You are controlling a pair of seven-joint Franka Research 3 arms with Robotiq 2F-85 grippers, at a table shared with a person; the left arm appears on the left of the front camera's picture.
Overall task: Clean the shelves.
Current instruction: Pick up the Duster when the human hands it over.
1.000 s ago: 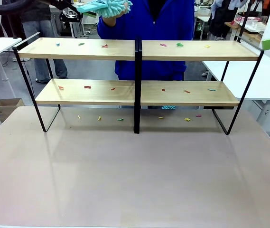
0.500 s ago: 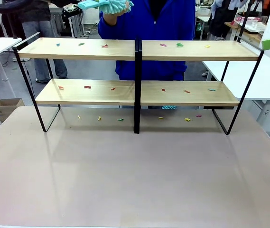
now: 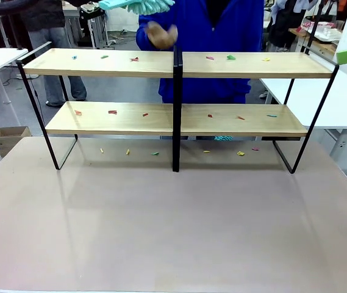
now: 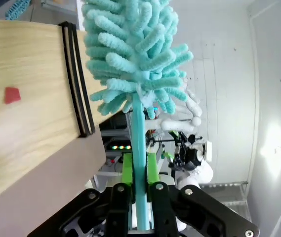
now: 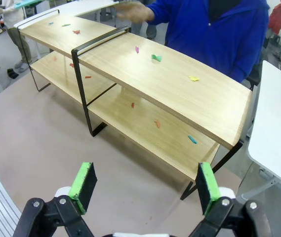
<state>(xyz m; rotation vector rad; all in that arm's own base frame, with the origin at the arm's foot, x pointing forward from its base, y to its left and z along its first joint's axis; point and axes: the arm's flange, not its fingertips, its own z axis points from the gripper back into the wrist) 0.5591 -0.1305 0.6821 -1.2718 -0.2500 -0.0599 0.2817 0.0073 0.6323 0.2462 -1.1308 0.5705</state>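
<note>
Teal fluffy duster (image 4: 135, 54) sits clamped by its handle in my left claw (image 4: 140, 169), my right claw (image 5: 142, 190) gapes empty, and the shelves (image 3: 100, 122) stand on the table (image 3: 173, 232), dotted with what seem paper scraps (image 3: 112, 112); next, I judge, lowering it to sweep the top board.

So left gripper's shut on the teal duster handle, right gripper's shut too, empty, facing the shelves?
No: the right gripper is open, jaws wide apart, in the right wrist view. The left gripper does grip the teal duster.
</note>
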